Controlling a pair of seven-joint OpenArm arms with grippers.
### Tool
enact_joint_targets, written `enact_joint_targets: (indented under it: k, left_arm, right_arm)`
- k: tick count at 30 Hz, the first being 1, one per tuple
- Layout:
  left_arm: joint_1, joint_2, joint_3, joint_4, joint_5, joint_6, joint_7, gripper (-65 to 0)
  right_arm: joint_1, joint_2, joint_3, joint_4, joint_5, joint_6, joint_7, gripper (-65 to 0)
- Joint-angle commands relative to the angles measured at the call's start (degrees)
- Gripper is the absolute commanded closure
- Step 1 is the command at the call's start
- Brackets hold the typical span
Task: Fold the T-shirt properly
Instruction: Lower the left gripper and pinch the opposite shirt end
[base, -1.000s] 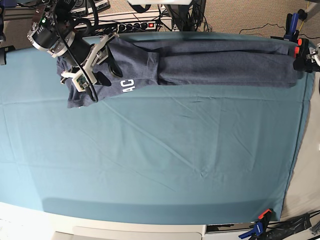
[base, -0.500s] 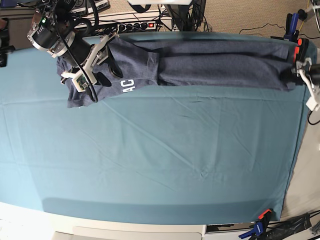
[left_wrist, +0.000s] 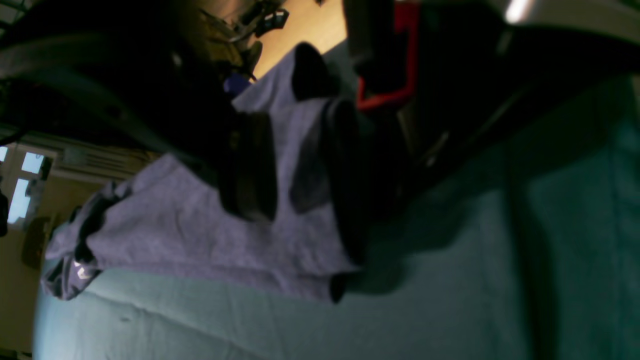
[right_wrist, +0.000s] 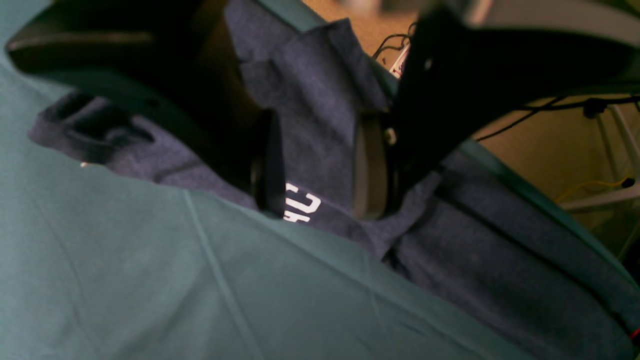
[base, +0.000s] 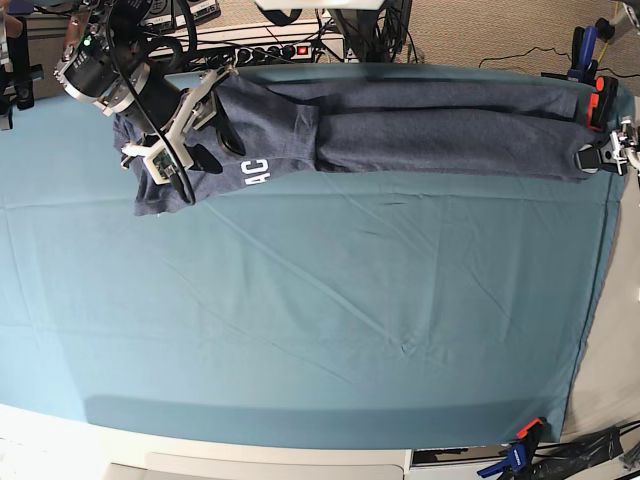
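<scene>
Left fingers (base: 600, 156) shifted along T-shirt (base: 420, 125) end; right unchanged.

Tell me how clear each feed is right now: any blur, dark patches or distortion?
Left wrist view: dim and soft, the left claw a near-black blur over the T-shirt. Right wrist view: sharper on the cloth weave and white lettering, but the right claw is dark and unfocused. Base view: evenly lit and crisp, table cloth edges bowed by the wide lens.

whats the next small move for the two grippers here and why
Probably settle the left one on the T-shirt's end, then close it, and keep the right one still and open. The right gripper stands open astride the T-shirt by its white lettering, and the left gripper stands open over the far end, so neither grips the cloth yet.
</scene>
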Motion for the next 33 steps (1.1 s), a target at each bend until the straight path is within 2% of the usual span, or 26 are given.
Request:
enact_joint_targets:
  k: [1, 12, 22, 33]
  left_arm:
    - [-0.28, -1.90, -0.28, 0.42, 0.07, 0.00, 0.47, -32.4]
    - [4.28, -1.88, -0.26, 0.42, -0.27, -0.02, 0.47, -32.4]
    - [4.44, -0.90, -0.17, 0.48, -0.27, -0.44, 0.47, -32.4]
    - [2.12, 0.31, 10.93, 1.88, -0.27, -1.09, 0.47, -32.4]
  right_arm:
    - [0.13, 0.31, 0.15, 0.98, 0.76, 0.03, 1.29, -23.5]
    - [0.13, 0.33, 0.13, 0.98, 0.79, 0.03, 1.31, -23.5]
    - [0.13, 0.33, 0.11, 0.98, 1.75, 0.03, 1.31, -23.5]
    - [0.13, 0.33, 0.11, 0.98, 2.21, 0.03, 1.14, -23.5]
